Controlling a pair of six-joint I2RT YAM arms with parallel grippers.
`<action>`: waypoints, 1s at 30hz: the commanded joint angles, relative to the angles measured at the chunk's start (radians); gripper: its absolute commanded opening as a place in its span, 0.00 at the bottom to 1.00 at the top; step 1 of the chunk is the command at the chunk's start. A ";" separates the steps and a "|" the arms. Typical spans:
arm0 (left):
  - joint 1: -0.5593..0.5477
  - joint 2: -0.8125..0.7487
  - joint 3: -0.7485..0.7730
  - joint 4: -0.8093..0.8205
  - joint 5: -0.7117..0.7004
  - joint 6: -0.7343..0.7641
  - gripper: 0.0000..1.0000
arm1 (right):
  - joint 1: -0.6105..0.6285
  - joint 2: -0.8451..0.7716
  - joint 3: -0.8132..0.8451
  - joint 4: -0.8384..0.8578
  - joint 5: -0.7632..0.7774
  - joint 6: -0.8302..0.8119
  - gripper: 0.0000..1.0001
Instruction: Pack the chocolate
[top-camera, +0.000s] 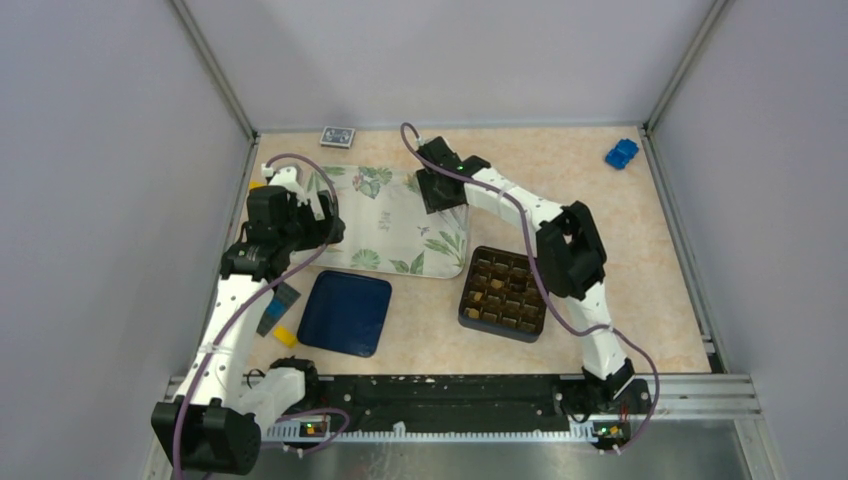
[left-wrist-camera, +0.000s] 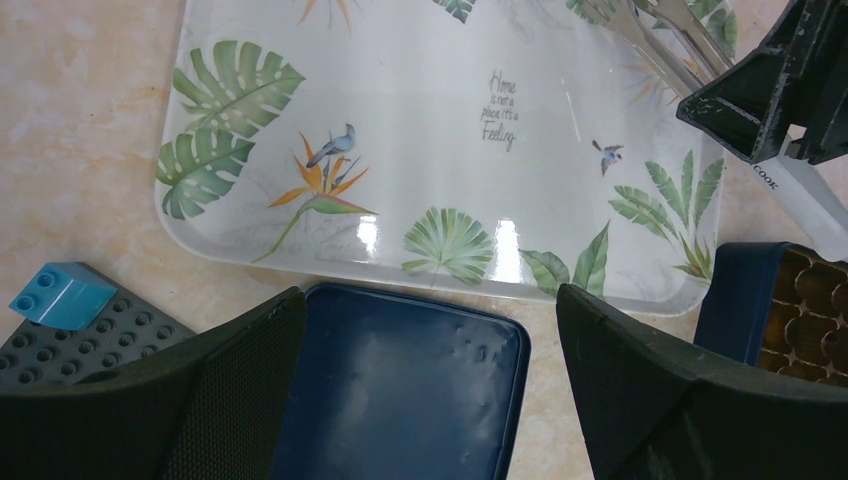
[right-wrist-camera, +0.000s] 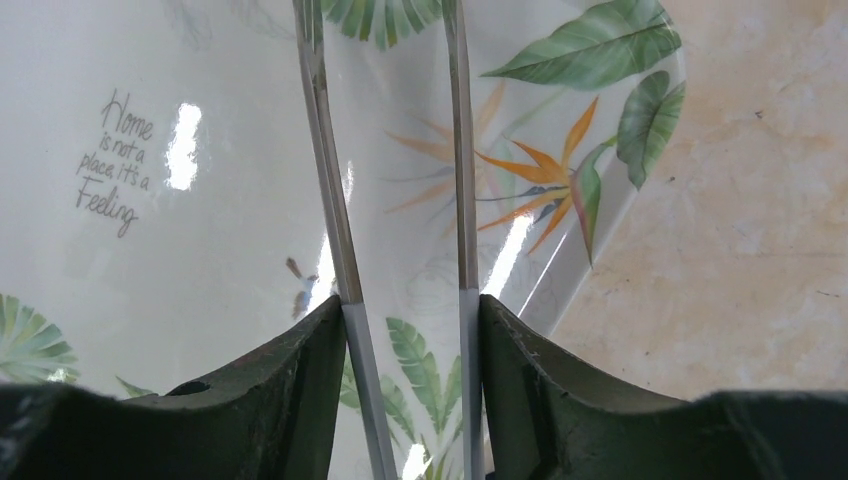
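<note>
Grey walls, beige counter: the chocolate lies lower right of our tongs

Grey panels box in a marbled beige counter (top-camera: 640, 260). We find the chocolate (top-camera: 497, 285) as small tan and brown pieces in the cells of the dark gridded box (top-camera: 500, 332). That box sits just beside the lower right corner of the leaf-print tray (top-camera: 380, 215). Our right claw (right-wrist-camera: 410, 310) pinches metal tongs (right-wrist-camera: 325, 200). Their two arms stand apart and run lengthwise up the wrist frame, over the tray's glossy right end. From there the box lies toward the lower right of the top view, so we judge the right arm the nearer. Our left claw (left-wrist-camera: 430, 300) hangs spread wide over the tray's left end, well apart from the box. We cannot tell any single piece's long axis.
</note>
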 joint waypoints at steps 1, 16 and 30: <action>0.003 -0.022 0.025 -0.004 -0.013 0.019 0.99 | 0.008 0.033 0.075 0.028 0.004 0.010 0.49; 0.003 -0.029 0.022 -0.012 -0.024 0.019 0.99 | 0.031 0.097 0.167 0.016 -0.029 -0.018 0.48; 0.003 -0.031 0.028 -0.018 -0.027 0.019 0.99 | 0.054 0.151 0.275 -0.036 -0.039 -0.066 0.48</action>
